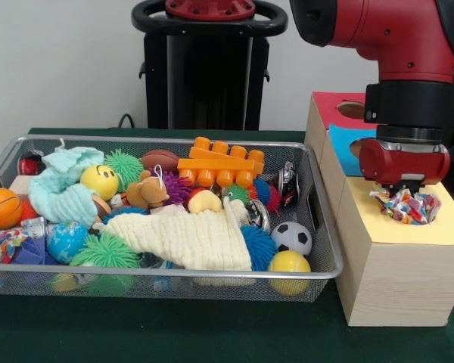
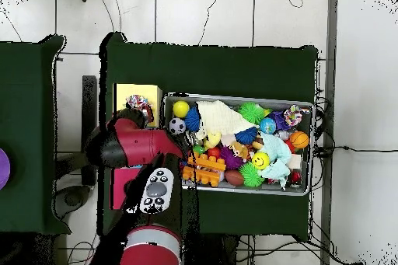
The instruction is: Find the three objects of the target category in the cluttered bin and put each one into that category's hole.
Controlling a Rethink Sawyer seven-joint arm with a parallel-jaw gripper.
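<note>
My gripper (image 1: 403, 189) hangs over the yellow-topped box (image 1: 408, 233) at the right. It is shut on a polka-dot cloth (image 1: 405, 206), which is bunched right under it and rests on or just above the yellow top. The cloth covers the hole. It also shows in the overhead view (image 2: 140, 107) on the yellow top (image 2: 124, 95). A second polka-dot cloth (image 1: 0, 243) lies at the near left corner of the wire bin (image 1: 166, 138); it shows overhead (image 2: 293, 114) too. I see no third one.
The blue-topped box (image 1: 346, 142) and the red-topped box (image 1: 333, 106) stand behind the yellow one. The bin holds a cream muslin cloth (image 1: 189, 238), a mint cloth (image 1: 60, 189), balls, spiky toys and an orange brick (image 1: 219, 166).
</note>
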